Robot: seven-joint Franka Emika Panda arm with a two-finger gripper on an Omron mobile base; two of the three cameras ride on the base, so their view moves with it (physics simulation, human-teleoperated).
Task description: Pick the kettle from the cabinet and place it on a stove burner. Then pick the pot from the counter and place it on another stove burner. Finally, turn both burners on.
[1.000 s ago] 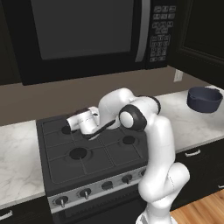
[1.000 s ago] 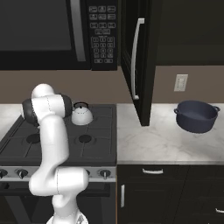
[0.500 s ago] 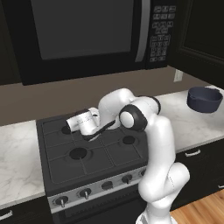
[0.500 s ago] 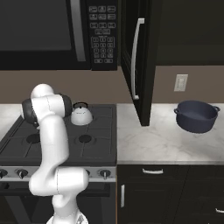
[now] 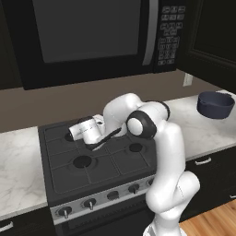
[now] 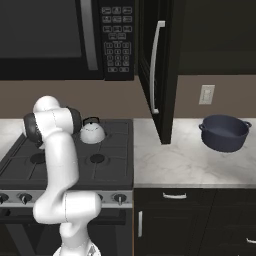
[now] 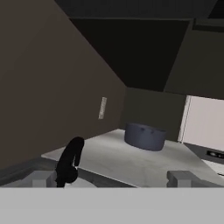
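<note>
The small white-silver kettle [image 6: 92,132] stands upright on a back burner of the black stove [image 6: 112,172]. In the hand view its black arched handle [image 7: 70,164] rises just inside the left fingertip [image 7: 43,177]. My gripper [image 7: 111,177] is open, with its fingertips wide apart on either side of that handle and nothing clamped. In the left base view my white hand [image 5: 87,129] hovers low over the back of the stove [image 5: 106,173] and covers the kettle. The dark blue-grey pot [image 6: 225,132] [image 5: 215,104] [image 7: 144,136] sits on the marbled counter [image 6: 170,165] to the right.
The dark cabinet door [image 6: 159,70] with its silver bar handle hangs open over the counter between stove and pot. The microwave [image 5: 92,37] sits above the stove. Front burners [image 5: 83,161] [image 5: 135,147] are bare, and silver knobs [image 5: 90,203] line the stove front.
</note>
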